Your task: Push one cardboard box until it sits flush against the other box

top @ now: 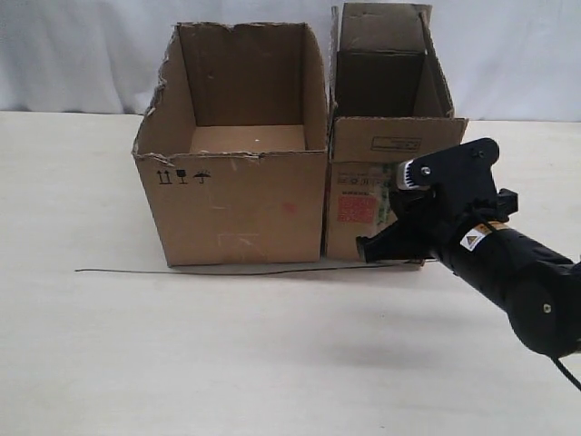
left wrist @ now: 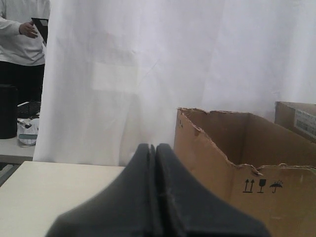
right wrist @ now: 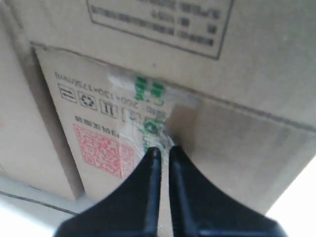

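Immediately right of the wide, flapless brown cardboard box [top: 236,204] with ragged rim, seemingly touching it, the narrow, flapped brown cardboard box [top: 359,150] stands on the pale worktop [top: 272,345]. The right pincer [right wrist: 161,150], pressed together, sits at its taped end; the left pincer [left wrist: 153,148] is likewise closed. The narrow box is probably light and should slide. Push low on the stiff wall, not the flaps.

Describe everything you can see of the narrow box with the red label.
The cardboard box is narrow, long, brown card, open-topped with flaps raised and one front flap folded down. Its end bears a red square label and green-printed clear tape. It stands upright on the table, its side apparently against the other box. The shut right hand seems to touch its end by the tape.
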Controlling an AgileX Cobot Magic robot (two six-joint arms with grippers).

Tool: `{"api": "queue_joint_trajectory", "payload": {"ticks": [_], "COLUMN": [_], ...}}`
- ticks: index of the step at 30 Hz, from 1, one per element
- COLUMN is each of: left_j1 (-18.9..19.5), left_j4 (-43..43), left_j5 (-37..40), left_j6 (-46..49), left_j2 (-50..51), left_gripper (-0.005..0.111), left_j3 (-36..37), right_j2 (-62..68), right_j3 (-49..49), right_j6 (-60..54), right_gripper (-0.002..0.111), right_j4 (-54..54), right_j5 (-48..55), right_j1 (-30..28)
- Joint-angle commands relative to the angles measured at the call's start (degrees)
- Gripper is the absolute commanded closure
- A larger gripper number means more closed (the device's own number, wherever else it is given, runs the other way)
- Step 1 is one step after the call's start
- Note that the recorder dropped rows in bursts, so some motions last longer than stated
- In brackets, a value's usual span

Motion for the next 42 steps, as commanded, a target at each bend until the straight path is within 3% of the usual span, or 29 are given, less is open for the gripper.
{"api": "queue_joint_trajectory", "payload": {"ticks": [1, 9, 16, 19, 23, 28, 31, 36, 39, 42], "left_j1": [-0.5, -0.5, -0.5, -0.5, -0.5, -0.5, -0.5, -0.5, -0.5, -0.5], "left_j4": [0.0, 0.0, 0.0, 0.0, 0.0, 0.2, 0.2, 0.1, 0.1, 0.1], "left_j5": [-0.5, -0.5, -0.5, -0.5, -0.5, -0.5, -0.5, -0.5, -0.5, -0.5], "left_j6": [-0.3, -0.3, -0.3, -0.3, -0.3, -0.3, -0.3, -0.3, -0.3, -0.3], "left_j2": [-0.2, -0.2, -0.2, -0.2, -0.2, -0.2, -0.2, -0.2, -0.2, -0.2], "left_gripper": [0.107, 0.107, 0.107, 0.107, 0.107, 0.107, 0.107, 0.107, 0.107, 0.107], "left_j3": [0.2, 0.2, 0.2, 0.2, 0.2, 0.2, 0.2, 0.2, 0.2, 0.2], "right_j2": [-0.6, -10.9, -25.6, -29.9, -31.6, -27.7, -18.0, -10.8, -6.6, 5.5], "right_j3": [-0.3, 0.4, 0.5, 0.5, 0.5, -0.3, -9.4, -23.0, -25.5, -37.0], "right_j6": [-0.5, 1.2, 4.8, 8.2, 8.5, 7.8, 5.2, 5.7, 4.8, 5.3], "right_gripper": [0.103, 0.103, 0.103, 0.103, 0.103, 0.103, 0.103, 0.103, 0.103, 0.103], "right_j4": [-0.3, 0.6, 0.6, 0.6, 0.6, 3.7, 5.6, 10.0, 10.0, 10.1], "right_j5": [0.6, 15.9, 41.5, 48.1, 52.4, 52.8, 56.8, 54.0, 44.5, 51.5], "right_j1": [-0.5, -0.5, -0.7, -4.0, -13.4, -30.6, -37.4, -39.7, -39.0, -39.3]}}
